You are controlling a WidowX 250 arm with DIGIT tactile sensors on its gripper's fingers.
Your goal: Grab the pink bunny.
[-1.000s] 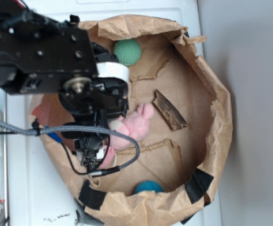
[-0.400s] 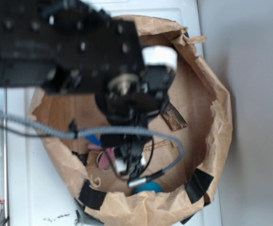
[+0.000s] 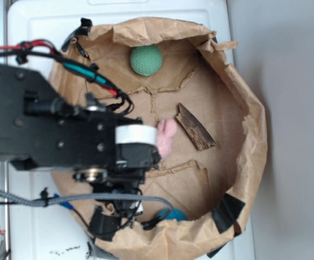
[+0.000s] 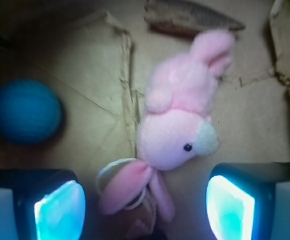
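Look at the wrist view first: your pink bunny (image 4: 177,125) lies on its side on the brown paper floor of the paper-bag tray (image 3: 254,130). Its long axis runs on a diagonal in that view, from the floppy ears at lower left, nearest the camera, to the small limbs at upper right, which point toward the brown bark piece (image 4: 190,17). The cream muzzle faces right, toward the right-hand finger.

It is a pale-pink plush with a single black eye showing, two long flat ears, and a thin white ring (image 4: 117,182) looped around them.

Your pincer (image 4: 145,205) has its fingers spread wide apart, holding nothing, with the bunny's ears lying in the gap between them. A blue ball (image 4: 24,111) sits well to the left.

In the exterior view only a pink patch of the bunny (image 3: 165,136) shows past the arm, just beside the bark (image 3: 196,127); the green ball (image 3: 146,59) rests near the far wall.

Compared with a second ago, the arm has shifted lower in the exterior view, uncovering the green ball; the bunny has not moved.
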